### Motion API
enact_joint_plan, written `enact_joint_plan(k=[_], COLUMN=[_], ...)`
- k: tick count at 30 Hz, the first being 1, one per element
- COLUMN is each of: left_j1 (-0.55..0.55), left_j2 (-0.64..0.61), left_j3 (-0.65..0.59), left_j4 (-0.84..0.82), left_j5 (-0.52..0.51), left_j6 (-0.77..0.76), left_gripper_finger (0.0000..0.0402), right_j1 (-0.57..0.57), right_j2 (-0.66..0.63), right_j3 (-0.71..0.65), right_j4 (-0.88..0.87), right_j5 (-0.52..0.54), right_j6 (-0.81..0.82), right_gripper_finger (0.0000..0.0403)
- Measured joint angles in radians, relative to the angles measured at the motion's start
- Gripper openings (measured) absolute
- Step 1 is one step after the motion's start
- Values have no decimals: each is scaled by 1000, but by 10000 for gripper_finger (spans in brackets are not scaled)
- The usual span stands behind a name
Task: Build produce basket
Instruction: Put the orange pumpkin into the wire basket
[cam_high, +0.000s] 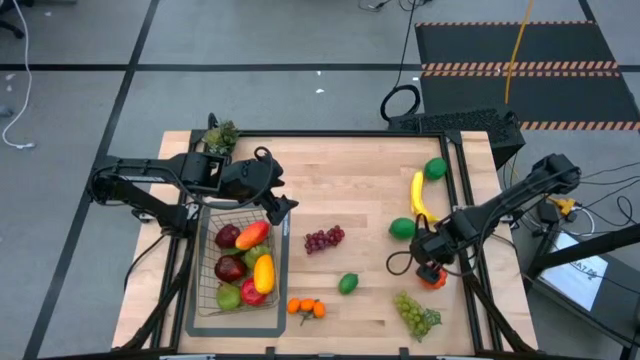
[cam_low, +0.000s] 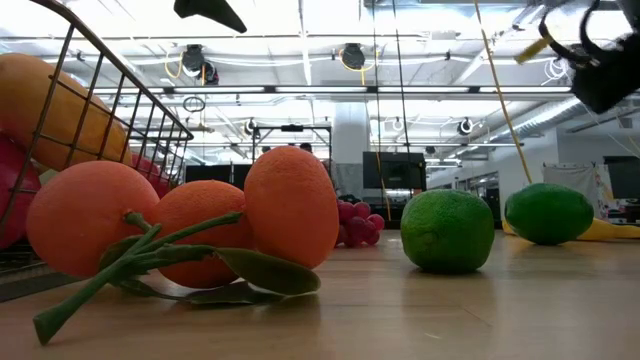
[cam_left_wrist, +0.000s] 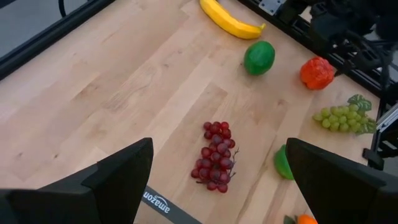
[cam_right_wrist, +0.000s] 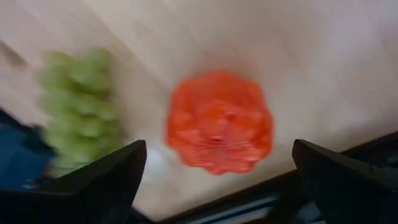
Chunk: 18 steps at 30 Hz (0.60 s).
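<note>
The wire basket (cam_high: 207, 262) stands at the table's left and holds red, green, yellow and orange produce (cam_high: 247, 265). My left gripper (cam_high: 280, 208) hangs open above the basket's far right corner, and its wrist view looks out on the purple grapes (cam_left_wrist: 214, 155). Near the table's right edge my right gripper (cam_high: 432, 262) is open and points down, directly above a bumpy red-orange fruit (cam_right_wrist: 219, 121) that lies on the table. The fruit shows between its fingers, apart from them. Green grapes (cam_high: 417, 313) lie just nearer the front edge.
Loose on the wood lie a banana (cam_high: 418, 192), two green fruits (cam_high: 435, 168) (cam_high: 402, 228), a lime (cam_high: 348, 283) and oranges on a leafy stem (cam_high: 306, 308). A potted sprig (cam_high: 222, 135) stands at the far left. A dark frame rail (cam_high: 465, 200) runs along the right edge.
</note>
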Motion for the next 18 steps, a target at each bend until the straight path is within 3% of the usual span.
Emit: enact_joint_plan(k=[5, 18], left_j1=[0, -6], left_j2=[0, 0], left_j3=[0, 0], left_j4=[0, -2], left_j5=[25, 36], left_j6=[-7, -43], left_gripper_finger=[367, 367], right_j1=[32, 42], right_j2=[-4, -3], right_j3=[-74, -205], right_j4=[42, 363], right_j5=[-3, -7], right_j6=[-16, 155], right_gripper_finger=[400, 399])
